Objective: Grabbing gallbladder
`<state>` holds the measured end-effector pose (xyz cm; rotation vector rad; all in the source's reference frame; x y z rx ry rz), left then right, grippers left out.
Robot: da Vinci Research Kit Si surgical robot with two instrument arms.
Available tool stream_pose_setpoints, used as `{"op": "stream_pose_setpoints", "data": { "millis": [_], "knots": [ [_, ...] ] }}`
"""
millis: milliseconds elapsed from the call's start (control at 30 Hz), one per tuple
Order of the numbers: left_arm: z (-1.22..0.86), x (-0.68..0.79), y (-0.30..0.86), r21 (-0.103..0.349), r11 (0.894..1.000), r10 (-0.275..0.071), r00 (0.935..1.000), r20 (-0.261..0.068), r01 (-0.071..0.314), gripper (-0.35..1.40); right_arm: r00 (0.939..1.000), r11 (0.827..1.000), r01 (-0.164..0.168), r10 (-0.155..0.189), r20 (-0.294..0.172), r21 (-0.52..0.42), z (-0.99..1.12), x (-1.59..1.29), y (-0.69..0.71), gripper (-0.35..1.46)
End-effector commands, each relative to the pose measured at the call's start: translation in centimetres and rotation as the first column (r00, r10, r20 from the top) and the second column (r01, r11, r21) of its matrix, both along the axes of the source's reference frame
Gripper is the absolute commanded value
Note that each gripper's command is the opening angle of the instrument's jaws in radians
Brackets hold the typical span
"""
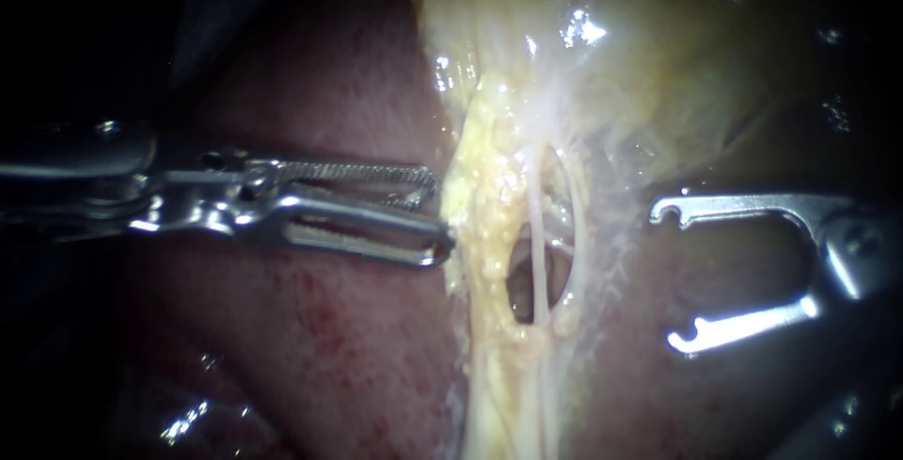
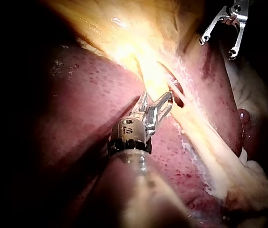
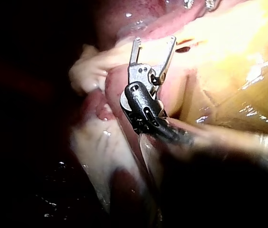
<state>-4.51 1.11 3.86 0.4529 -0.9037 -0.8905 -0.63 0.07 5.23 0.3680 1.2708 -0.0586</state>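
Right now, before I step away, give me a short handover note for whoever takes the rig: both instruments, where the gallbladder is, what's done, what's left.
Left instrument: jaws open, tips at the edge of the yellow fatty tissue, holding nothing.
Right instrument: jaws wide open, beside that tissue, holding nothing.
Gallbladder: greenish, higher in the endoscope view than both instruments, not gripped. Liver lies beneath.
Done: both instruments near the tissue.
Left: close jaws on the gallbladder.
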Motion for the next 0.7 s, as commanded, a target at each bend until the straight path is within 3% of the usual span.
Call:
{"op": "stream_pose_setpoints", "data": {
  "millis": [33, 400, 700],
  "knots": [
    [0.00, 0.00, 0.00, 0.001, 1.000, -0.004, 1.0000, -0.001, 0.004, 0.30, 1.0000, 1.000, 0.000, 0.000, 0.000, 0.000, 0.00, 0.00, 0.00, 0.59],
    [0.08, -0.28, 0.09, 0.007, 1.000, -0.016, 0.9998, -0.009, 0.016, 0.32, 1.0000, 1.000, 0.000, 0.000, 0.000, 0.000, 0.00, 0.00, -0.01, 0.59],
    [0.12, -0.34, 0.08, 0.007, 1.000, -0.014, 0.9999, -0.009, 0.014, 0.32, 1.0000, 1.000, 0.000, 0.000, 0.000, -0.001, 0.00, -0.01, -0.01, 0.59]
  ]
}}
